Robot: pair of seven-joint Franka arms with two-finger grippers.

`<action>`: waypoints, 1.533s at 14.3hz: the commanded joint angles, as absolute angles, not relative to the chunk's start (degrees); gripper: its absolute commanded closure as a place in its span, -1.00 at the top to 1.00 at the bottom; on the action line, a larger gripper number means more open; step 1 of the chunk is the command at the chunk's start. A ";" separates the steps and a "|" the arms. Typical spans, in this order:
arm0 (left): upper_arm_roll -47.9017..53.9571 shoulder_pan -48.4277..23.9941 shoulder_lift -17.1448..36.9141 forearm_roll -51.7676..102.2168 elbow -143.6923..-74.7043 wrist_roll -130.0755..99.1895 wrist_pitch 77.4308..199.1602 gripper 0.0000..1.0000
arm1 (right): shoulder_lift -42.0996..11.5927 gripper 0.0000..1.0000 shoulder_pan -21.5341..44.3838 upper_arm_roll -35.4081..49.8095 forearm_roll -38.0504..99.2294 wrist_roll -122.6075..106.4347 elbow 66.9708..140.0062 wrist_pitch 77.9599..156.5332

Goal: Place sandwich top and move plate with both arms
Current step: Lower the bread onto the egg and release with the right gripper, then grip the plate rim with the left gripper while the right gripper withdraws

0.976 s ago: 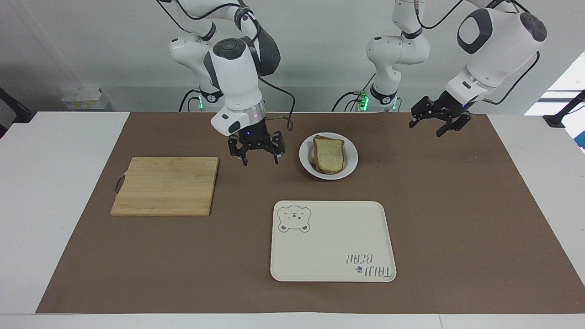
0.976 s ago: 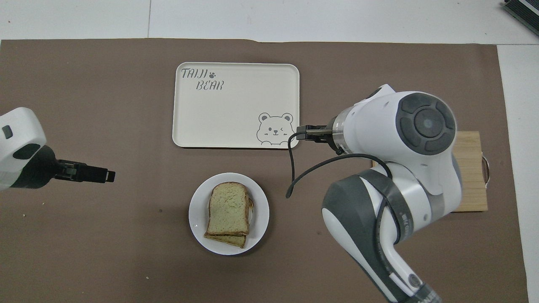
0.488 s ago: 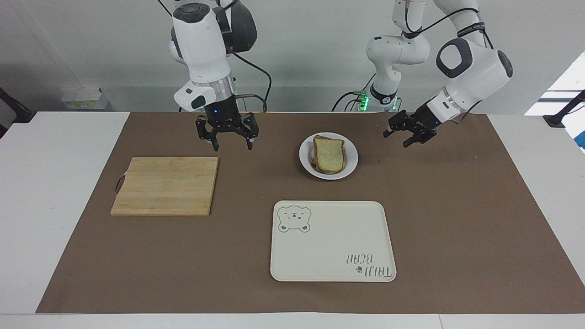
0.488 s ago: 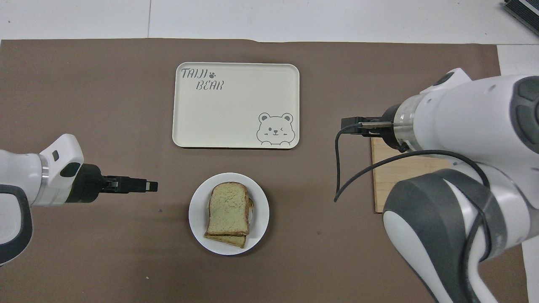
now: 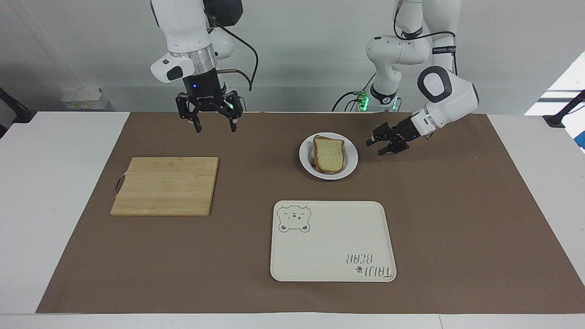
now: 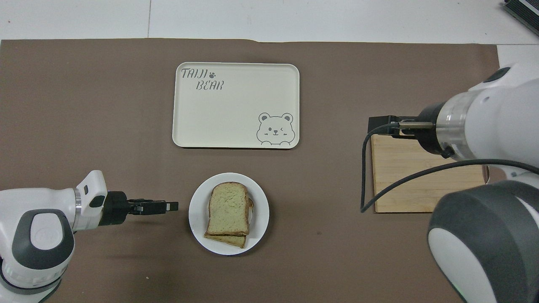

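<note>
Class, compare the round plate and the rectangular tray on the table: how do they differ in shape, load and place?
The plate is round and small; the tray is rectangular and larger. The plate carries stacked bread slices; the tray carries nothing. The plate lies nearer to the robots than the tray. Both are pale and rest flat on the brown mat.

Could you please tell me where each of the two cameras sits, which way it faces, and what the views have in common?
Facing view: high across the table, looking at the robots; both arms show with their bases, left gripper beside the plate, right gripper open.
Overhead view: above the robots' end, looking steeply down; forearms and grippers show.
Shared: plate, sandwich top, tray, cutting board, half a turn apart.
</note>
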State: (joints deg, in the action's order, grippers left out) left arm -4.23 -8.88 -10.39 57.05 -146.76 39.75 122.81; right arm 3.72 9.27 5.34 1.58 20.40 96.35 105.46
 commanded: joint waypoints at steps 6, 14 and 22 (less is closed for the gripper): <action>-4.83 -13.26 -7.04 68.64 -151.52 46.58 127.61 0.05 | 4.30 1.00 7.47 -1.39 0.97 8.81 88.95 95.11; -4.83 -15.47 -6.59 71.54 -153.81 46.76 129.02 -0.15 | 7.91 1.00 7.65 -5.27 1.05 1.58 91.49 89.64; -4.83 -18.37 -7.38 75.23 -155.47 45.36 131.22 -0.39 | 4.22 1.00 7.65 -5.19 1.14 0.70 91.23 91.49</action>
State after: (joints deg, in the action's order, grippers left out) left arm -4.19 -16.74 -5.92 73.59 -153.69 45.64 129.61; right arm 3.50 8.02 -5.29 1.19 2.45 90.48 90.51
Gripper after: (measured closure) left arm 0.643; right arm 0.000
